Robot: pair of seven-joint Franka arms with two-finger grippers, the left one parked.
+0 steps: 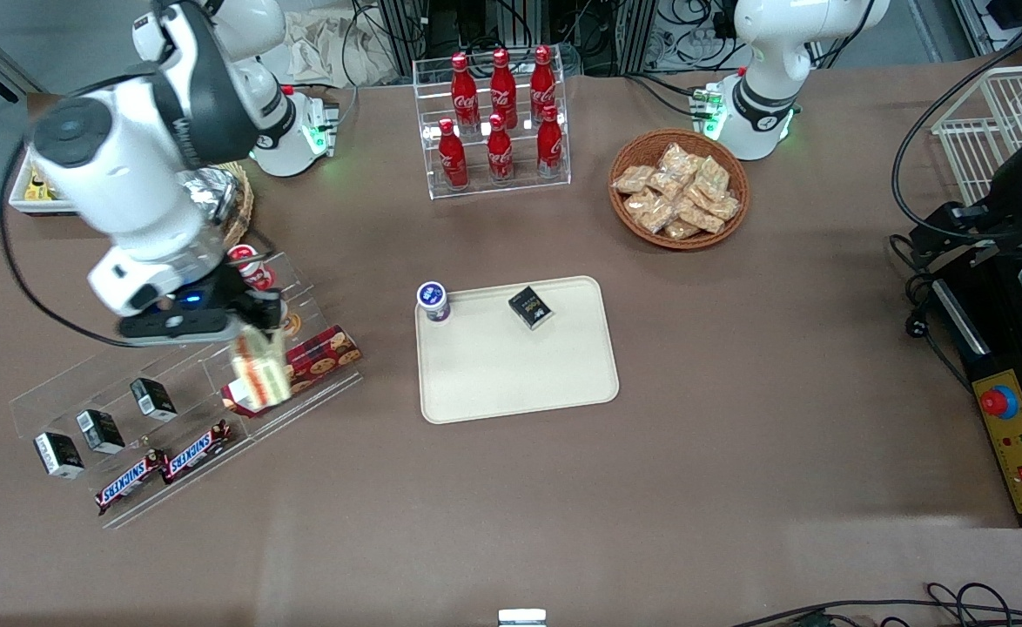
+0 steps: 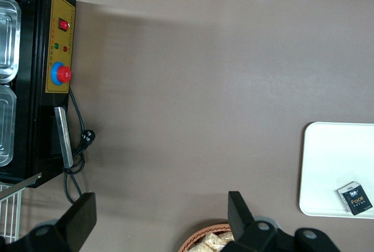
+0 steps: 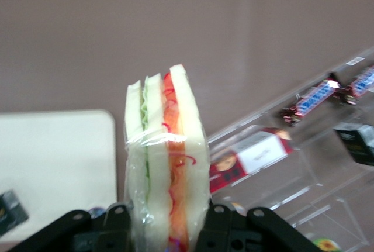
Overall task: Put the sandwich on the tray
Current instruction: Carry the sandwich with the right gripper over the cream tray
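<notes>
the gripper (image 1: 260,335) is hanging above the clear acrylic display rack (image 1: 180,392) toward the working arm's end of the tabletop (image 1: 737,392), its fingers (image 3: 111,220) closing on the sandwich (image 1: 260,370) and holding it up off the rack. in the right wrist view the sandwich (image 3: 166,164) is standing on edge between the black fingers, its white bread slices, green filling and orange-red filling showing through the clear wrap. under it in the rack are lying a red cookie box (image 1: 324,353), two snickers bars (image 1: 163,470) and three small black boxes (image 1: 102,429). the cream-beige tray (image 1: 520,374) is sitting well apart from the sandwich, near the middle of the tabletop, carrying a small white cup with a blue lid (image 1: 433,300) at one corner and a small black box (image 1: 530,307) near its rim. farther from the front camera are standing a clear rack of red coca-cola bottles (image 1: 498,117) and a wicker basket of tan snack packets (image 1: 679,190).
</notes>
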